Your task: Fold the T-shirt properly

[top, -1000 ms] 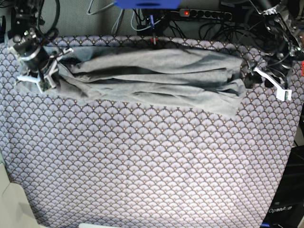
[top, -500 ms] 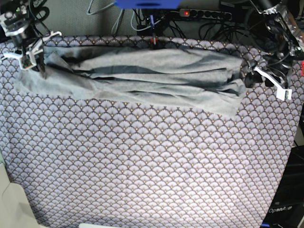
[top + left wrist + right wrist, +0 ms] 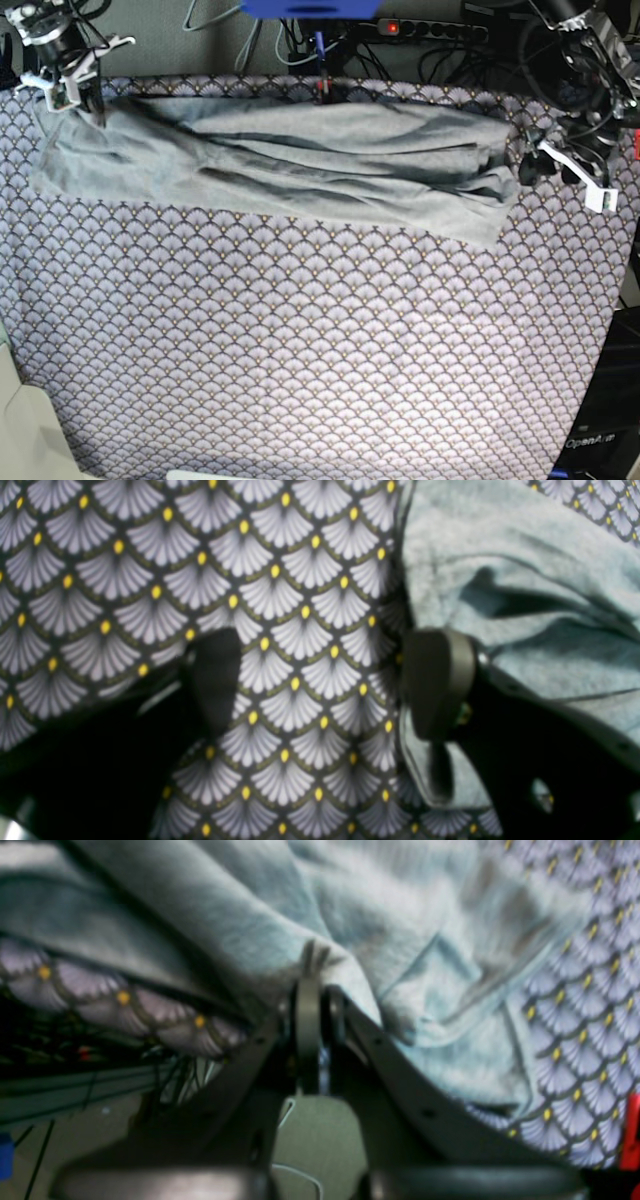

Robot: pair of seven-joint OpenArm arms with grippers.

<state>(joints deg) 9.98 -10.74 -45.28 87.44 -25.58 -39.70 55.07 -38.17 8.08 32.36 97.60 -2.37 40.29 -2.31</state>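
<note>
The light grey T-shirt (image 3: 330, 160) lies bunched in long folds across the far part of the table. My right gripper (image 3: 82, 98) is at the far left corner, shut on a pinch of the shirt's edge (image 3: 312, 957) and holding it a little above the cloth. My left gripper (image 3: 565, 170) hovers at the T-shirt's right end, open with nothing in it. In the left wrist view its two dark fingers (image 3: 435, 680) straddle bare patterned cloth, with the T-shirt's edge (image 3: 525, 580) just beside the right finger.
A purple-white scallop-patterned cloth (image 3: 320, 350) covers the whole table. Behind the far edge run cables and a power strip (image 3: 430, 28) with a red light, and a blue object (image 3: 310, 8) hangs above. The table's right edge lies near the left arm.
My right gripper has moved up and back to the far left corner with the shirt's edge, drawing the left end out flatter. The left arm has stayed put.
</note>
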